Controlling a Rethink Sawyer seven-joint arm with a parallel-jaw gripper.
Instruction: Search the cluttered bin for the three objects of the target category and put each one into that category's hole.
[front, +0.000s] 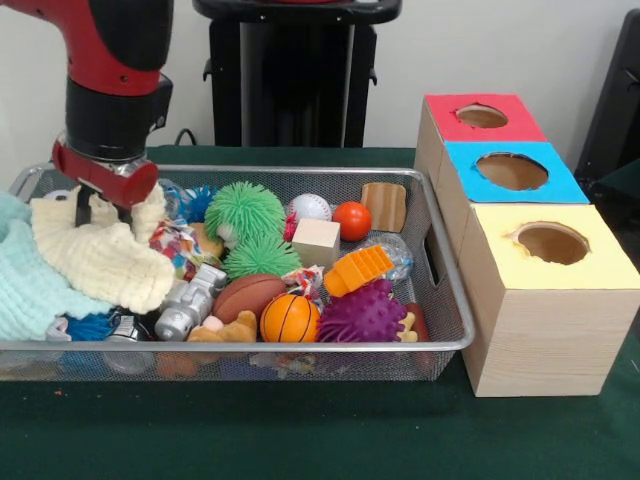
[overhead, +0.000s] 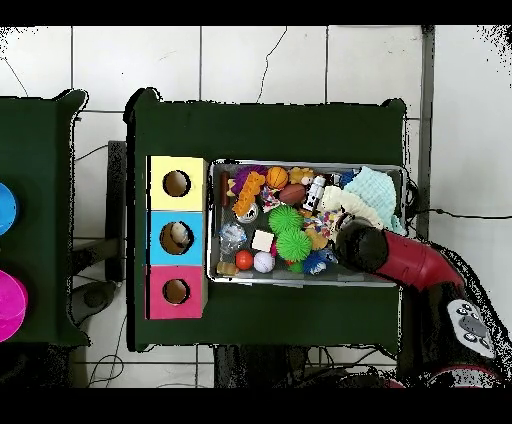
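The wire mesh bin (front: 440, 345) stands on the green table, full of toys; it also shows in the overhead view (overhead: 214, 275). My gripper (front: 103, 207) is at the bin's left end in the front view, shut on a bunched cream cloth (front: 110, 260) that rises around it. In the overhead view the gripper (overhead: 350, 238) is at the bin's right part beside the cream cloth (overhead: 345, 203). No blue and white wrapper shows plainly. A clear crinkly item (front: 395, 250) lies by the right wall; I cannot tell what it is.
Three wooden boxes stand right of the bin, with red (front: 450, 122), blue (front: 470, 175) and yellow (front: 500, 250) holed tops. The bin holds a pale blue cloth (front: 25, 280), green spiky balls (front: 245, 210), a purple spiky ball (front: 362, 315), a small basketball (front: 289, 318) and a wooden cube (front: 316, 240).
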